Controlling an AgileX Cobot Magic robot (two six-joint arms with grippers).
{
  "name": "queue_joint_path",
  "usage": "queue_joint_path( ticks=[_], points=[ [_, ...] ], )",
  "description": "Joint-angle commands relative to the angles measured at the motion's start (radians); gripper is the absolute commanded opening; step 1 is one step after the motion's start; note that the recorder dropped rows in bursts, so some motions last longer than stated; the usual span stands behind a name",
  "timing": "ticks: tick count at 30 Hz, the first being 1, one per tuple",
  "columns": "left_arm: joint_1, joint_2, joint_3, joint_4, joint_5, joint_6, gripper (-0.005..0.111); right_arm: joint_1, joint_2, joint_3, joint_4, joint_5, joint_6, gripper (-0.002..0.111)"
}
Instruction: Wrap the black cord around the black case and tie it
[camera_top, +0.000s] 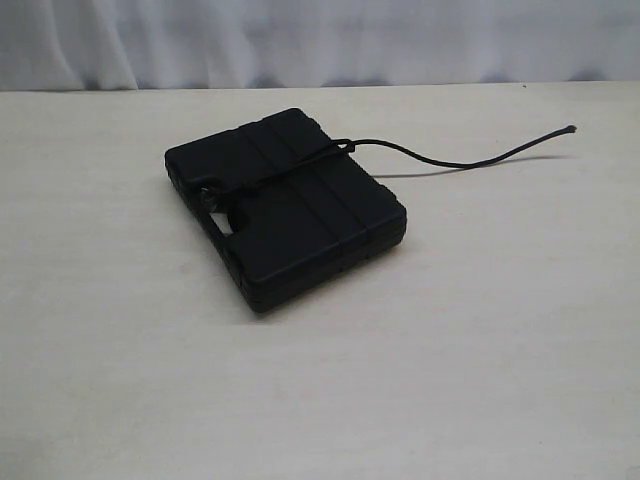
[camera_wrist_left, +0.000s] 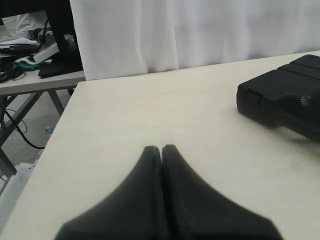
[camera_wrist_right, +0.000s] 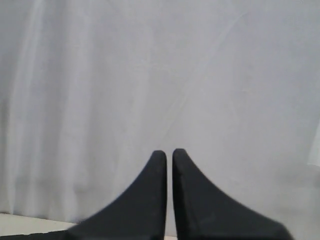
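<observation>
The black case lies flat on the pale table, its handle cutout towards the left front. The black cord runs across the lid from a knot by the handle, leaves the far edge and trails right on the table to its tip. Neither gripper shows in the exterior view. My left gripper is shut and empty above bare table, with a corner of the case some way off. My right gripper is shut with a thin slit between its fingers, holds nothing, and faces only the white curtain.
A white curtain hangs behind the table's far edge. The left wrist view shows the table's side edge, and beyond it a second table with cluttered cables and floor below.
</observation>
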Motion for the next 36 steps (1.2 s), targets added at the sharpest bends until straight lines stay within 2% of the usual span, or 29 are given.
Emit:
queue_joint_path(
  ticks=[1, 4, 11, 27, 31, 36],
  points=[
    [0.002, -0.003, 0.002, 0.0, 0.0, -0.001, 0.0, -0.085, -0.073, 0.066, -0.01, -0.014, 0.012, 0.004],
    [0.002, -0.003, 0.002, 0.0, 0.0, -0.001, 0.0, -0.103, -0.115, 0.086, -0.015, -0.006, 0.012, 0.004],
    [0.002, -0.003, 0.002, 0.0, 0.0, -0.001, 0.0, -0.105, -0.118, 0.086, -0.203, 0.127, 0.108, 0.004],
    [0.002, -0.003, 0.002, 0.0, 0.0, -0.001, 0.0, -0.105, -0.118, 0.086, -0.135, 0.417, 0.126, 0.004],
    [0.002, -0.003, 0.002, 0.0, 0.0, -0.001, 0.0, -0.105, -0.118, 0.086, -0.142, 0.479, 0.205, 0.004],
    [0.002, -0.003, 0.002, -0.007, 0.0, -0.001, 0.0, -0.105, -0.118, 0.086, -0.142, 0.529, 0.214, 0.004]
  ],
)
